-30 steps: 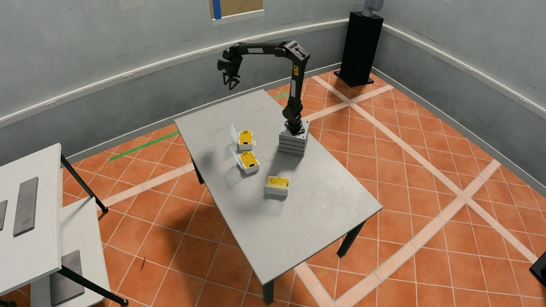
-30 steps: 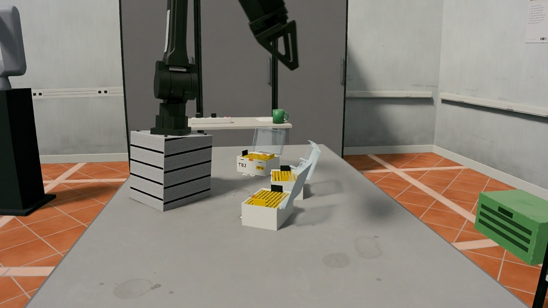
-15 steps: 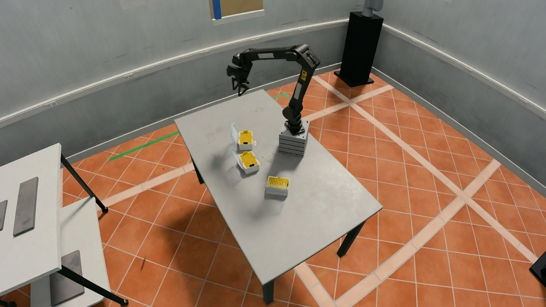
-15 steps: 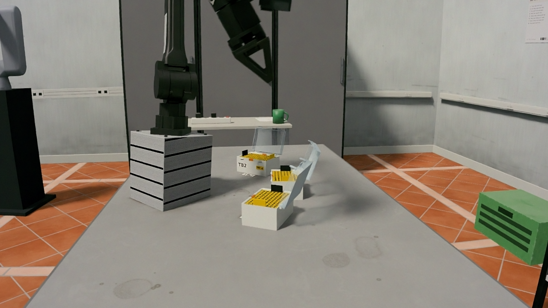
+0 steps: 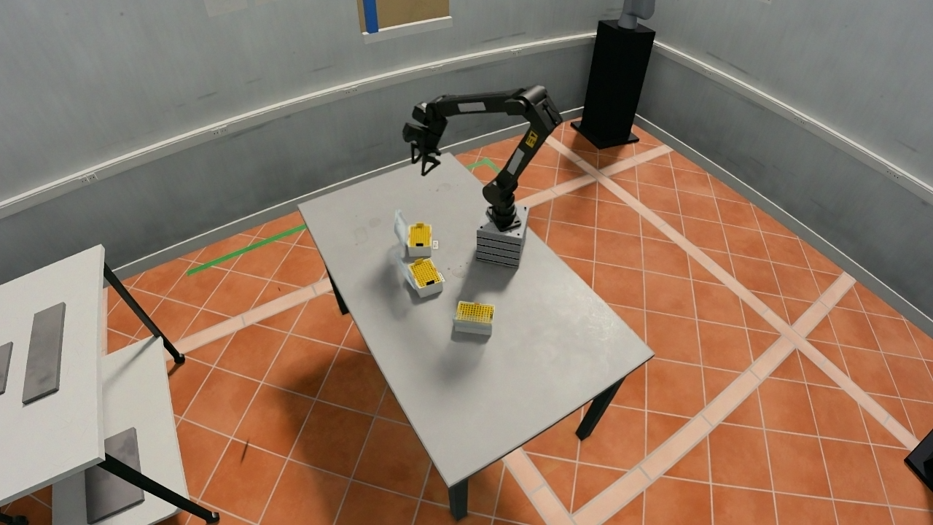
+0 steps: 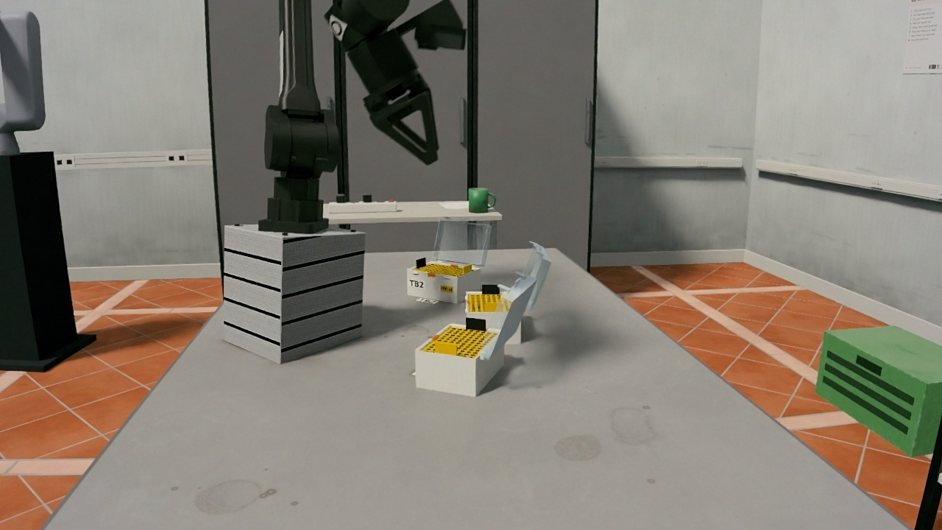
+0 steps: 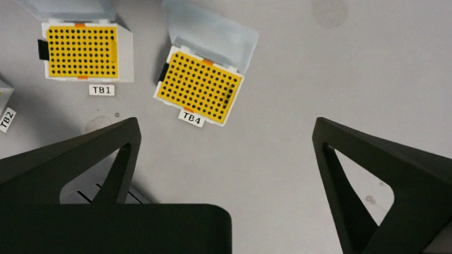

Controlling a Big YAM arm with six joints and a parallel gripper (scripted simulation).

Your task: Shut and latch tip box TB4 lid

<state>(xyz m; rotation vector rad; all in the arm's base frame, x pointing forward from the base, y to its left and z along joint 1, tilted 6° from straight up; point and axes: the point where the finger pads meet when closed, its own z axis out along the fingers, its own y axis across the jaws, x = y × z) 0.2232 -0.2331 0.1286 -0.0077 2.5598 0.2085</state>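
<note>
Three white tip boxes with yellow racks stand flat on the grey bench, and all three clear lids are open. TB4 (image 7: 198, 87) sits turned at an angle, its lid (image 7: 212, 37) tipped back. It is the box nearest the bench's far end (image 5: 419, 238) and the closest one in the exterior view (image 6: 458, 355). TB1 (image 7: 82, 51) (image 5: 423, 275) (image 6: 487, 302) stands beside it. TB2 (image 5: 473, 318) (image 6: 441, 280) is furthest along. My gripper (image 7: 226, 127) (image 5: 425, 166) (image 6: 421, 132) is open and empty. It hangs high above the bench, off TB4's front side.
The arm's grey block base (image 5: 501, 243) (image 6: 293, 290) stands on the bench close to the boxes. A green crate (image 6: 882, 389) sits off the bench's corner. A side table with a green mug (image 6: 480, 199) stands beyond the bench.
</note>
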